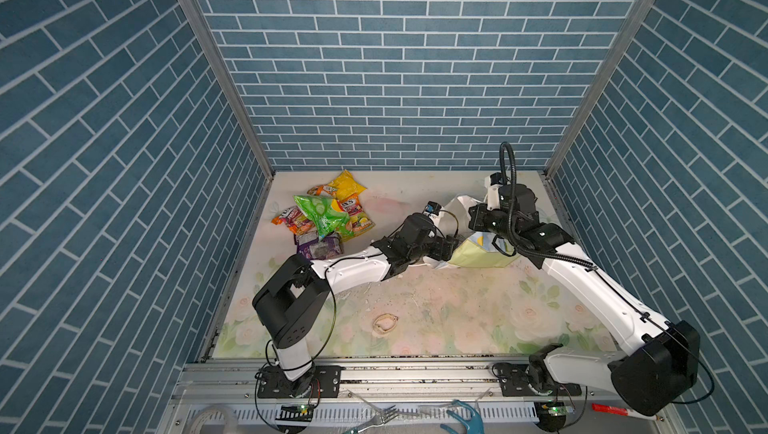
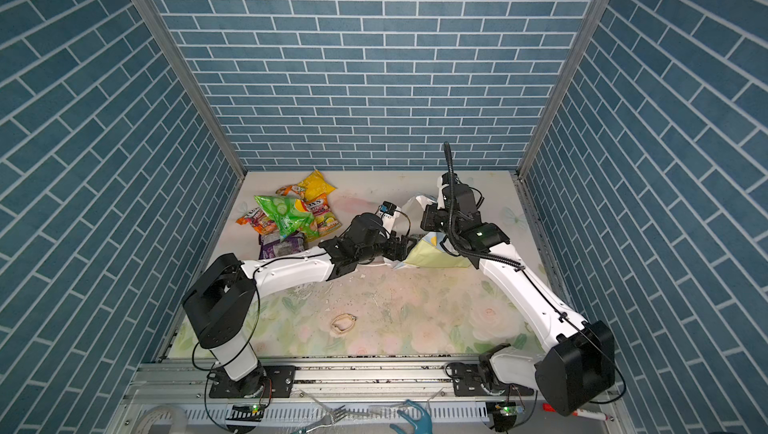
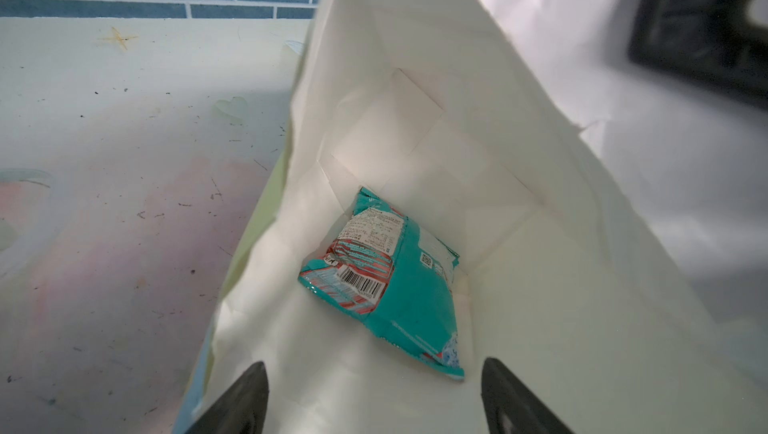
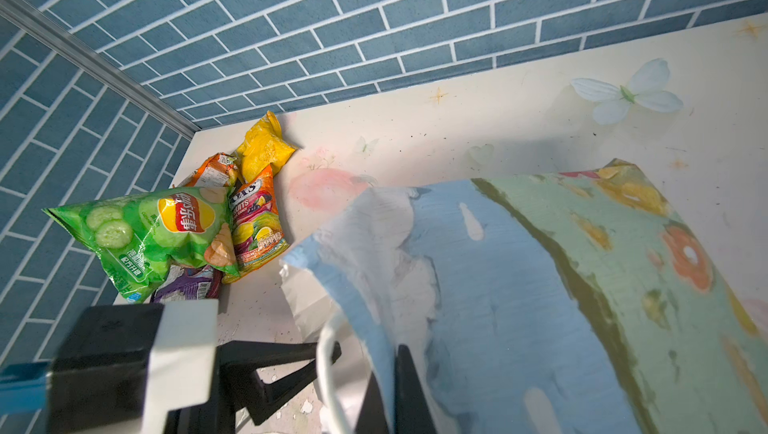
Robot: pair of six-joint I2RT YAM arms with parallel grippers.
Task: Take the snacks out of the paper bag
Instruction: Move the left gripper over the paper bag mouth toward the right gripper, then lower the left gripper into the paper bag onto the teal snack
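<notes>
Lying tipped on the surface [image 1: 436,307], right of centre in both top views, the bag [image 1: 482,259] [image 2: 430,259] is turned with its mouth toward the left of the frame. The right jaws are clenched on the bag's rim, beside a white string handle [image 4: 328,369], as is seen in the right wrist view. The left jaws are held released and well spread just inside the mouth; nothing is gripped between them. One teal packet [image 3: 399,286] is shown in the left wrist view, barcode up, deep in the bag's white inside and apart from the fingertips [image 3: 245,394]. The other snacks [image 1: 328,219] [image 2: 286,215] are heaped at the upper left of the surface, well apart from the bag. The heap is topped by the green packet [image 4: 158,228], with a yellow one [image 4: 266,149] farthest back and a purple one [image 1: 320,247] nearest the front.
</notes>
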